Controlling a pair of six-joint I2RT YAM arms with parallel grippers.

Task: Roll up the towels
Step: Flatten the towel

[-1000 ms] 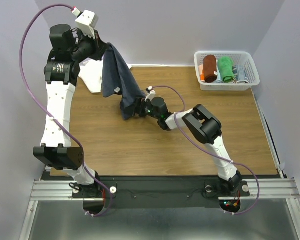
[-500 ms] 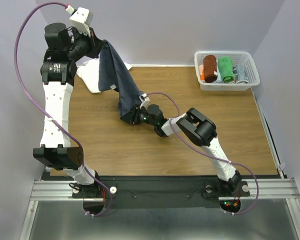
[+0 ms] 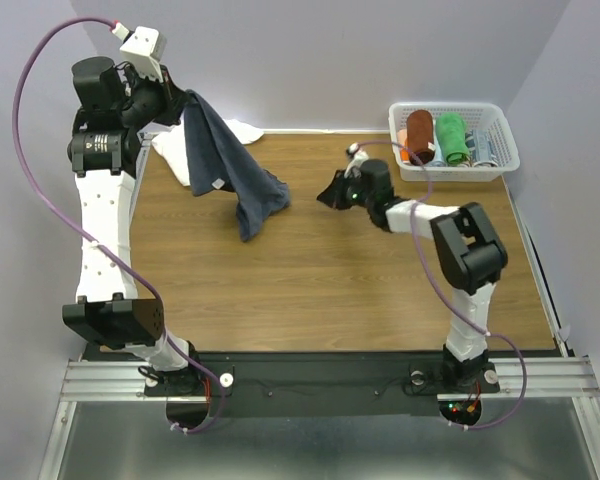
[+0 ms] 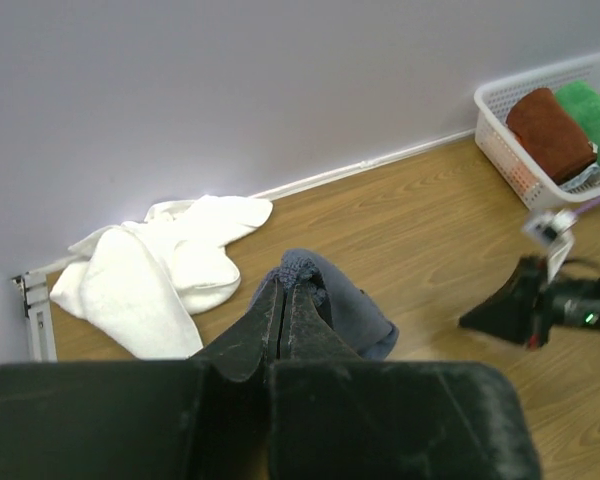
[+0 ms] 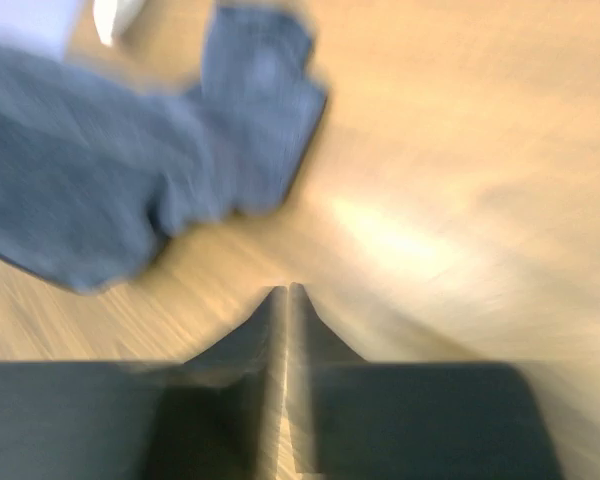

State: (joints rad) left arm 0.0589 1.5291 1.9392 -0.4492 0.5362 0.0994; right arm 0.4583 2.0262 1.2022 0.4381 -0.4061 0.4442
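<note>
While the left gripper [image 4: 283, 292] pinches the blue-grey towel [image 3: 230, 170] aloft, hanging toward the table [image 3: 380, 290], the right gripper [image 3: 332, 191] (jaws closed, empty) hangs well apart; the unsupported cloth may crumple.

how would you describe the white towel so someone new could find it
Look at the far left corner of the wooden table, against the back wall. The white towel lies crumpled there on the wood. It is the only white cloth: the blue-grey towel hangs from the left gripper, and the brown towel and green towel sit in the basket at far right.
</note>
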